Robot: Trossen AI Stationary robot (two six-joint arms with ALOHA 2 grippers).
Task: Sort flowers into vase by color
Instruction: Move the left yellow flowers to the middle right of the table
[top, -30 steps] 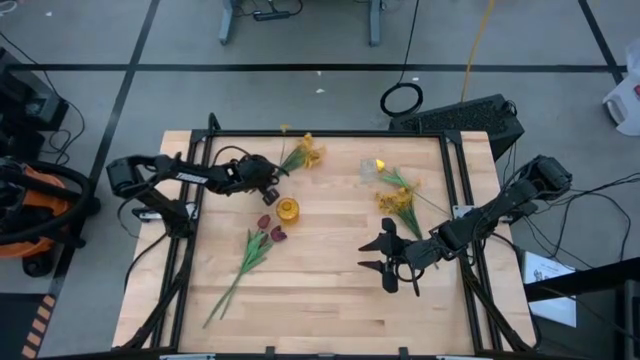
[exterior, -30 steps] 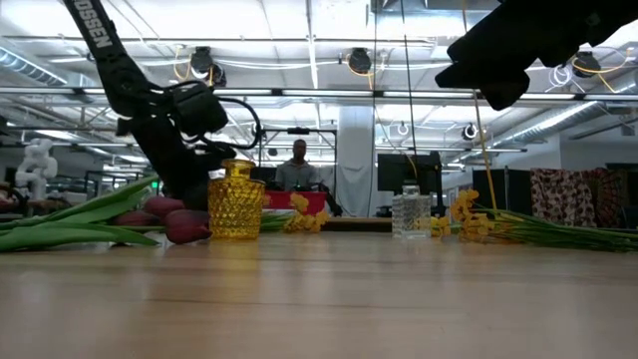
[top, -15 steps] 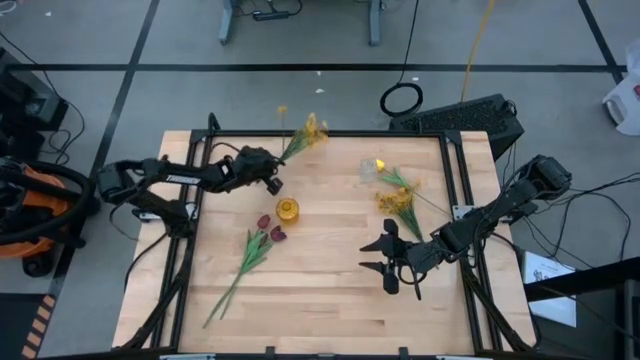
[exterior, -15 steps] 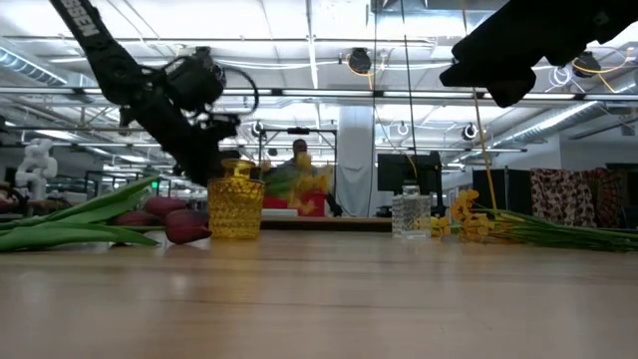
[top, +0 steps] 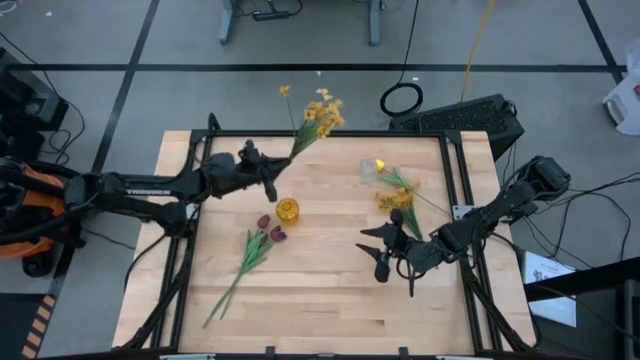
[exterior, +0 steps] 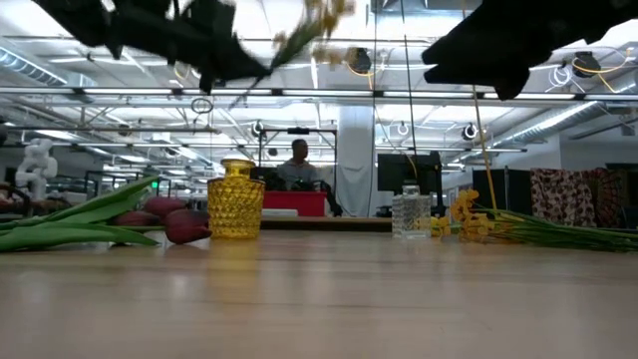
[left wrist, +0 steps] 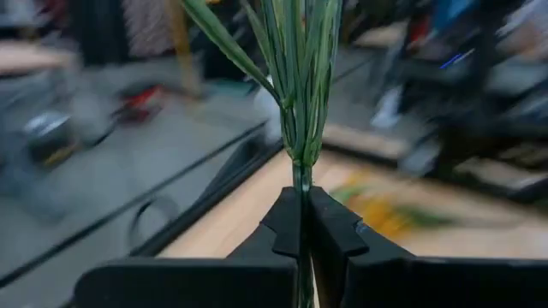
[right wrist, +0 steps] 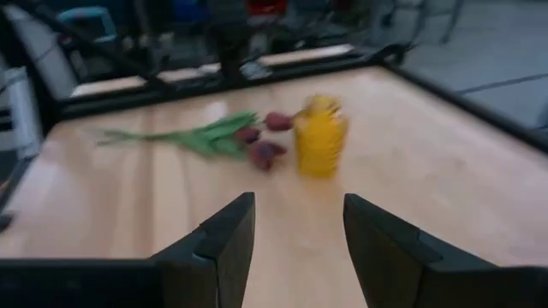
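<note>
High above the bench [top: 330, 300], the left tool [top: 270, 180] is clamped on the green stem of a spray of small yellow blossoms [top: 322, 112], whose heads reach past the bench's 12 o'clock edge. In the left wrist view the stem [left wrist: 301, 128] runs straight up between the closed fingers [left wrist: 287, 227]. Just below it stands the yellow vase [top: 287, 210], with the dark red tulips [top: 268, 229] lying beside it toward 7 o'clock. The clear vase [top: 369, 171] sits near 1 o'clock, more yellow flowers [top: 398, 198] lying by it. The right tool [top: 380, 250] hovers at 4 o'clock, fingers [right wrist: 224, 235] apart, holding nothing.
</note>
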